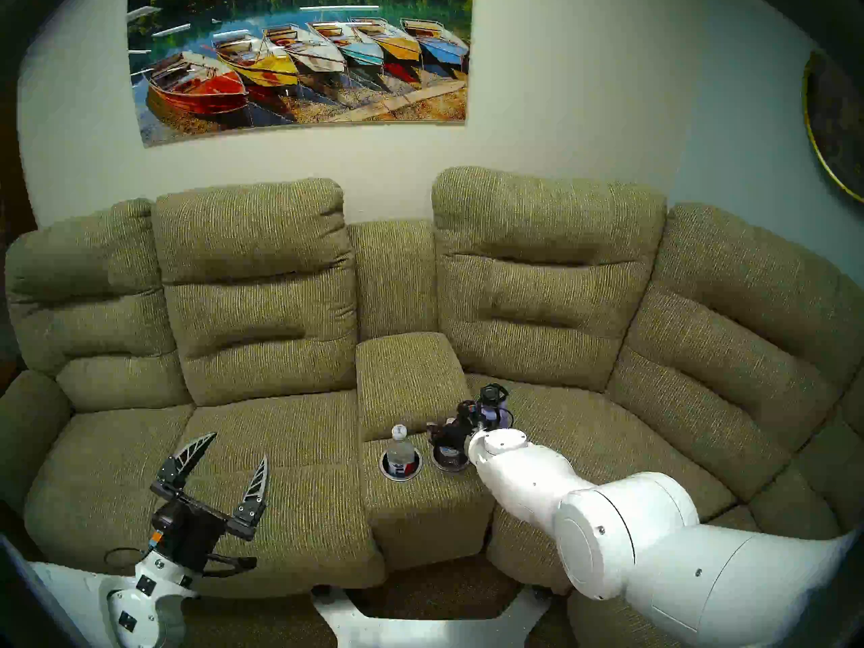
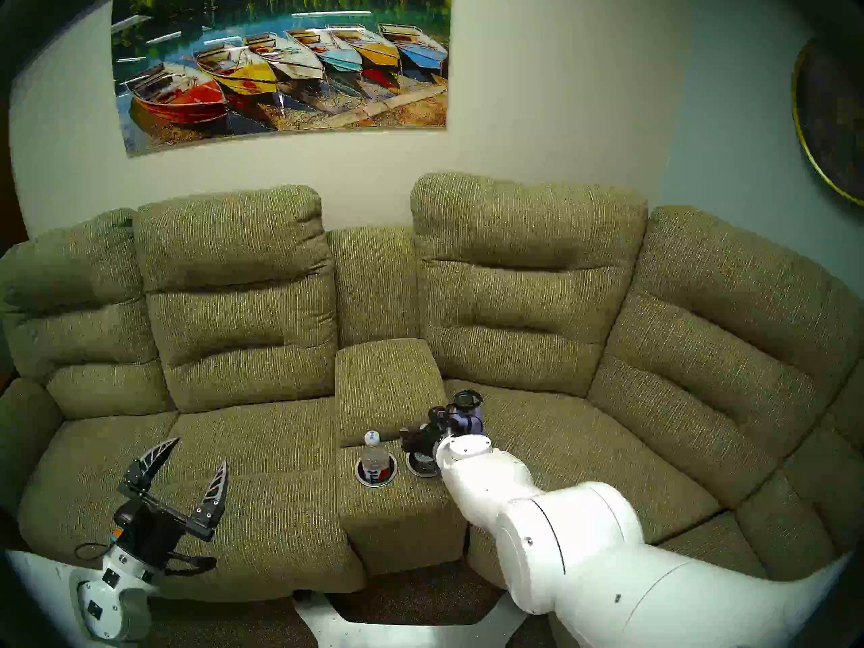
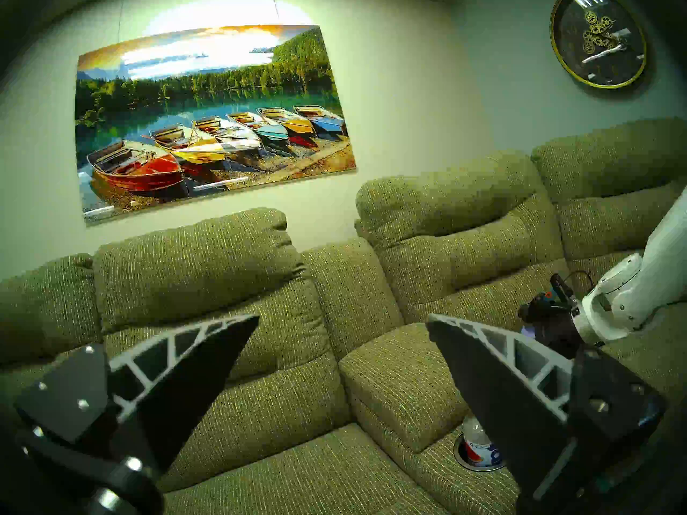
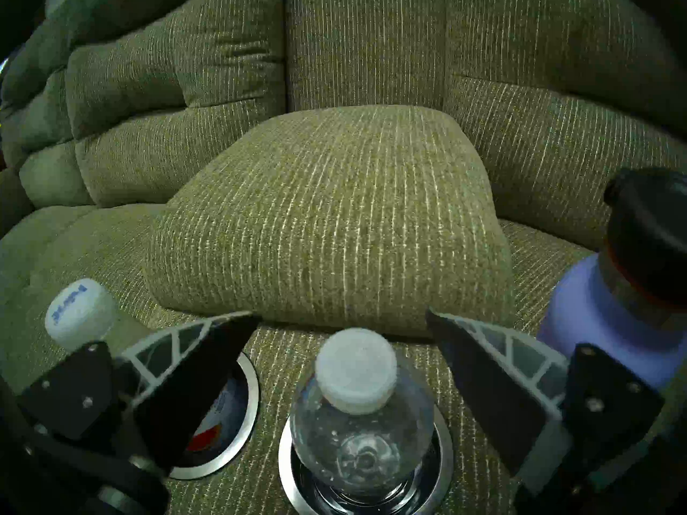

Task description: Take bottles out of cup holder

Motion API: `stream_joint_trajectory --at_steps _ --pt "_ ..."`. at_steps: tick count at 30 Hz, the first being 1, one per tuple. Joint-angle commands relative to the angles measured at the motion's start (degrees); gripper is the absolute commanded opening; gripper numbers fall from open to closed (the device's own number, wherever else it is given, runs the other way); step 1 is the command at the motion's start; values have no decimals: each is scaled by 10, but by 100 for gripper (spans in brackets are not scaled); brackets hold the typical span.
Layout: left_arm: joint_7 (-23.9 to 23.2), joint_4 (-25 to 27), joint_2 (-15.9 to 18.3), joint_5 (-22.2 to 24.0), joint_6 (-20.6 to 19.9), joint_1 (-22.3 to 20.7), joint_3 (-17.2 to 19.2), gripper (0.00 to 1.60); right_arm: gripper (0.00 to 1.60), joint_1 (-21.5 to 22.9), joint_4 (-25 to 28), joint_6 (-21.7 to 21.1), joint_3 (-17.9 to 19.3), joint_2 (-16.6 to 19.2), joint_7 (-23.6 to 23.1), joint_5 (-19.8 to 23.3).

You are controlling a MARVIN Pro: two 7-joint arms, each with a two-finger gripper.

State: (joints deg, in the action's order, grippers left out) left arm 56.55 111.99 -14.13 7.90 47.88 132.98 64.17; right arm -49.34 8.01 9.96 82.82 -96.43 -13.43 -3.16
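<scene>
My right claw [image 4: 342, 317] hung spread wide over the right well of the cup holder [image 4: 444, 434], straddling the clear bottle [image 4: 362, 417] seated there, not yet gripping. Next, I judged, came lowering and closing on its neck. Its label sat hidden below. The other bottle [image 1: 400, 450] stood in the left well. My left claw [image 1: 234, 450] idled wide and empty.

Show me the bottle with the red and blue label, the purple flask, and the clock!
Bottle with the red and blue label [image 1: 400, 451]: head left view, clear shoulder.
Purple flask [image 4: 594, 317]: right wrist view, lavender body.
Clock [image 3: 597, 38]: left wrist view, dark face.
</scene>
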Motion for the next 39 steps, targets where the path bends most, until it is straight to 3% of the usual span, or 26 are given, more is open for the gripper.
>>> stream_joint_trajectory --at_steps 1,2,19,39 --pt "2 1 1 1 0 -1 2 160 26 22 2 -5 1 -3 -2 1" --pt "2 1 1 1 0 -1 2 160 0 24 1 -6 0 -3 -5 0" --pt "2 1 1 1 0 -1 2 160 0 24 -3 -7 2 -6 -6 1" --pt "2 1 1 2 0 -1 2 160 0 27 44 87 -6 -1 -40 -1"
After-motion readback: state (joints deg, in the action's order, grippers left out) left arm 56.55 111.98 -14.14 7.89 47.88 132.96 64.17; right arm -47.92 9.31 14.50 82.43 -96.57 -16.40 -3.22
